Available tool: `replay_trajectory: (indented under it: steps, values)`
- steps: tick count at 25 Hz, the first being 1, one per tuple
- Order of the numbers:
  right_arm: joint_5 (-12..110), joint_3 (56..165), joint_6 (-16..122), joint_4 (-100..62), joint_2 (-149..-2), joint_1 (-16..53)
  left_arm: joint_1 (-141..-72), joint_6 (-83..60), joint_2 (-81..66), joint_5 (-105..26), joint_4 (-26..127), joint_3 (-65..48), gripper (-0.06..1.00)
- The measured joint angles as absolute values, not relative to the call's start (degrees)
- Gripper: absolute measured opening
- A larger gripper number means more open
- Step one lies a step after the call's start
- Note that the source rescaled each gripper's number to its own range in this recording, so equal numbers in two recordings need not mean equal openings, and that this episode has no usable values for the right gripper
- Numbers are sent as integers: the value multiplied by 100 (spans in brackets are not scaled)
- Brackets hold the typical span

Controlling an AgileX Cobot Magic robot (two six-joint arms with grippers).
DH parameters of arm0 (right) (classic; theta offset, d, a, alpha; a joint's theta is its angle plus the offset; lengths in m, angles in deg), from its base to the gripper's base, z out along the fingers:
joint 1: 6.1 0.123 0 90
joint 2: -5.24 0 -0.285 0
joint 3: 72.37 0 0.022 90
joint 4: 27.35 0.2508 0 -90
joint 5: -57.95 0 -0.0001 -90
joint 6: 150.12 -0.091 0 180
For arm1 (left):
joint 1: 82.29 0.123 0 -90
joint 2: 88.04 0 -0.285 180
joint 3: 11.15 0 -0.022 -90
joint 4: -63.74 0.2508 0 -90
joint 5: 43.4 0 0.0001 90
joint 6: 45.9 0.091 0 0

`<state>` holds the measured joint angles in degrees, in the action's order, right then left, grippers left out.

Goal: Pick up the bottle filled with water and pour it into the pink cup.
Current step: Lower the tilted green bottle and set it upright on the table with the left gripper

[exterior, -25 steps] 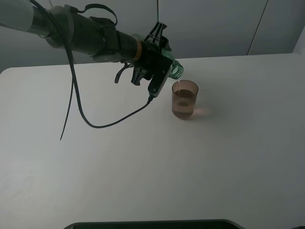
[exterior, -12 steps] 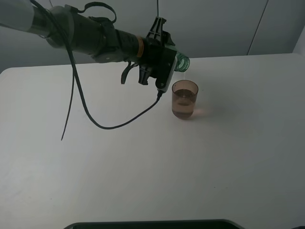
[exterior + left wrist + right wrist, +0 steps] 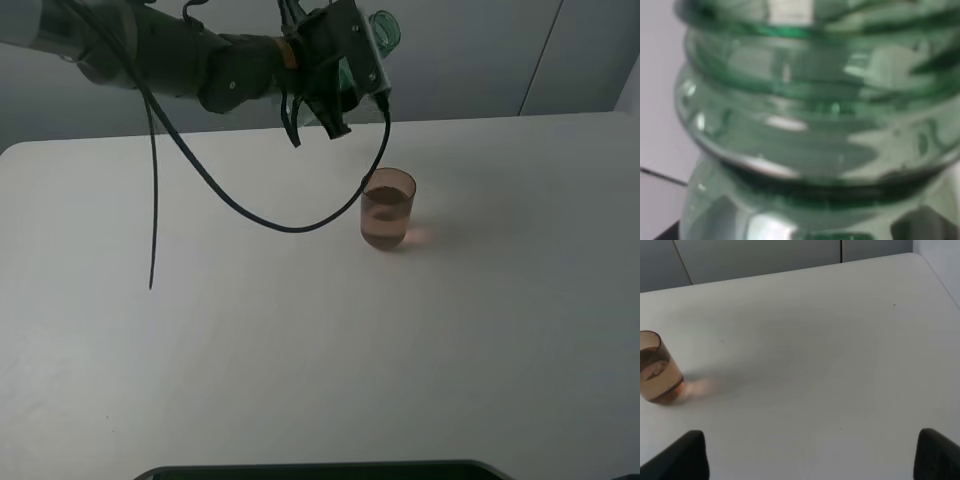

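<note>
A dark strip (image 3: 320, 468) was seen at the near edge of the white table (image 3: 250, 360). Over the table the right tool (image 3: 812, 460) was held wide open, with nothing gripped. Further back the cup (image 3: 388, 208), partly filled, was stood upright, and a black cable (image 3: 290, 228) was hung in a loop just beside it. Above and behind, the bottle (image 3: 384, 30) was clamped in the closed left tool (image 3: 352, 55), well clear of the table, mouth tilted upward. Grey wall panels (image 3: 470, 60) were seen beyond.
</note>
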<state>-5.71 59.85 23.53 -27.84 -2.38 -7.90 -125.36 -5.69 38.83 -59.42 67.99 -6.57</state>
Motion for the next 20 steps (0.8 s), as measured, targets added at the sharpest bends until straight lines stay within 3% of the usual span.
replay_trajectory:
  steps: [6, 20]
  values:
    - [-571, 5985, 2353, -2784, -238, -790, -12536, -763, 3363, -6328, 5203, -657, 2]
    - [-571, 5985, 2353, -2784, -238, -790, -12536, -1362, 3079, -6926, 3650, -657, 2]
